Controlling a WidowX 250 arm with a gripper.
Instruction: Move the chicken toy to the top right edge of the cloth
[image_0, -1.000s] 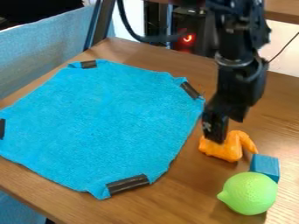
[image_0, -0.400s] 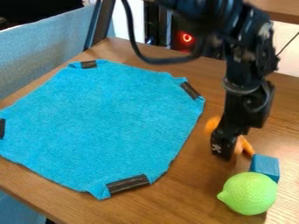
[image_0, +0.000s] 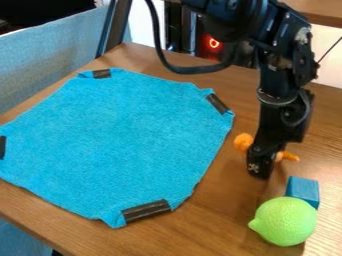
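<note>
The black gripper (image_0: 264, 164) hangs low over the wooden table, right of the cloth, and is shut on the orange chicken toy (image_0: 243, 142). One rounded end of the toy sticks out on the gripper's left, and a thinner end shows on its right; the toy's middle is hidden behind the gripper. The bright blue cloth (image_0: 120, 140) lies flat at the left, with dark tape at several corners. Its top right corner is up and to the left of the gripper.
A blue block (image_0: 303, 190) stands right of and nearer than the gripper, with a green lime-like toy (image_0: 285, 221) just in front of it. The wooden table (image_0: 214, 210) ends at a front left edge. A black cable loops beside the arm at the top.
The gripper has come down onto the toy. Since the middle frame, the toy's right end has shifted up and turned, and the gripper has moved slightly right.
</note>
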